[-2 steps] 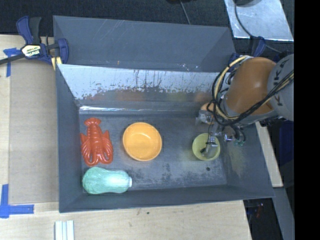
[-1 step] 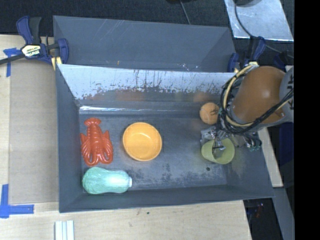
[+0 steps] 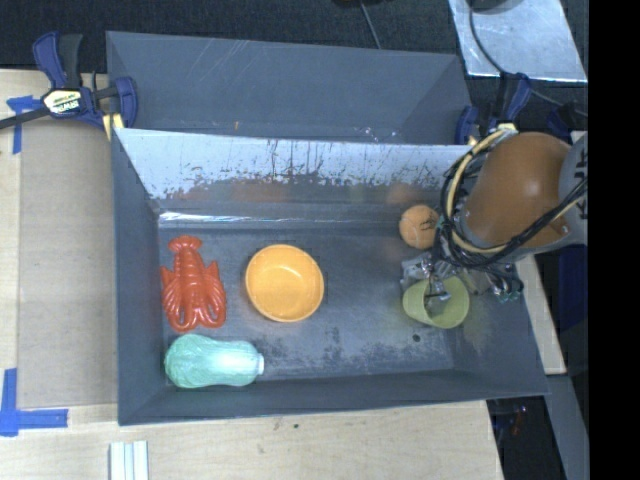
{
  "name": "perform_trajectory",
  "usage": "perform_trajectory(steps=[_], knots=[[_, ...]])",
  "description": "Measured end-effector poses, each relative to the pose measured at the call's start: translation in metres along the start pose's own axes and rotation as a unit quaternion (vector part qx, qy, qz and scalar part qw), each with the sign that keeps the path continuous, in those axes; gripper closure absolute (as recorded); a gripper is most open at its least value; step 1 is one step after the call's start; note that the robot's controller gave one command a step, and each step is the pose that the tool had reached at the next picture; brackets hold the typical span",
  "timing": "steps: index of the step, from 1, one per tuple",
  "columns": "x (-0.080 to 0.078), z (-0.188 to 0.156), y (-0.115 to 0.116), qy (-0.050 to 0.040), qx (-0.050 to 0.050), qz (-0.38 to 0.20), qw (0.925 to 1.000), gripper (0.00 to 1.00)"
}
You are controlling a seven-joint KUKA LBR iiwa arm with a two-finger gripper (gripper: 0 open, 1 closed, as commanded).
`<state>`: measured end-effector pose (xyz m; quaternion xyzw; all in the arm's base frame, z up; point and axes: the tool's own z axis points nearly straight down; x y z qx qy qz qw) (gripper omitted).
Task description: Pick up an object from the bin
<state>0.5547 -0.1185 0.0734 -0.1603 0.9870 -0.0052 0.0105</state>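
Note:
My gripper point(image 3: 432, 286) is low at the right end of the bin, its metal fingers right over a tipped olive-green cup on the floor there. Whether the fingers touch it I cannot tell. A small orange-tan ball point(image 3: 417, 226) lies just behind the gripper, close to the arm's cables.
An orange bowl point(image 3: 285, 283) sits mid-floor. A red toy lobster point(image 3: 192, 282) lies at the left, and a pale green leafy vegetable toy point(image 3: 212, 362) lies in the front left corner. The arm with its brown cover and cables hangs over the right wall.

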Motion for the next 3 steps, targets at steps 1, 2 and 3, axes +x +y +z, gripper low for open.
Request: perform_trajectory(steps=[1,2,3], knots=[[0.007,-0.015,-0.007,-0.0025,0.002,0.0,1.0,1.0],[-0.001,-0.006,-0.011,-0.0023,0.001,0.001,1.0,1.0],[-0.008,-0.125,-0.006,-0.0023,0.001,-0.012,0.9999,1.0]])
